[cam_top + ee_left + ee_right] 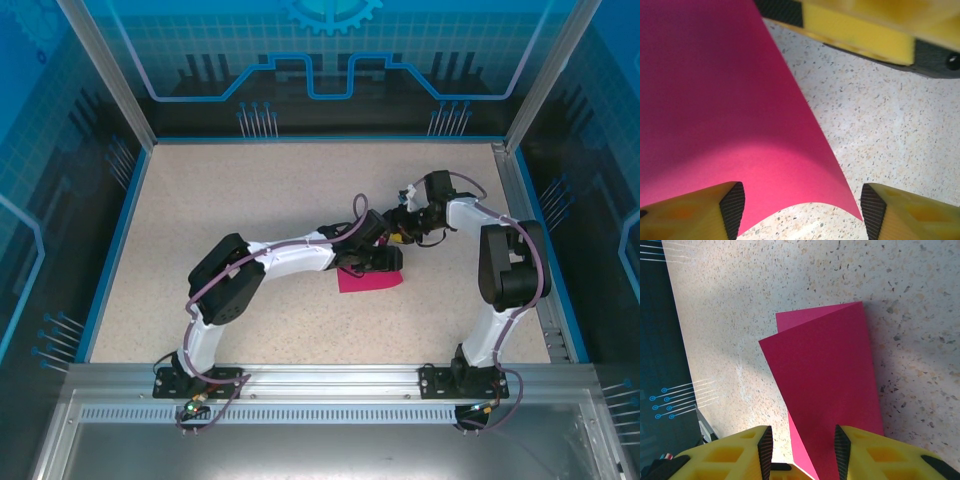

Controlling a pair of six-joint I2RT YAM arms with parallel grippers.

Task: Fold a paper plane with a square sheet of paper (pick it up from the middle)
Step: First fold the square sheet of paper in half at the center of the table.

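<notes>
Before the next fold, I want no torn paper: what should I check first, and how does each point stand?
1. Square sheet of paper folded over: ok, two layers show.
2. Layer edges matched: not ok, the lower layer peeks out along one side.
3. Left end effector open, paper edge between its fingers: ok.
4. Right end effector gripping: not ok, jaws apart astride the paper.

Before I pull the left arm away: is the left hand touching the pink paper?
Cannot tell. In the left wrist view, the pink paper bows between the spread fingers of the left hand, but contact is unclear.
</notes>
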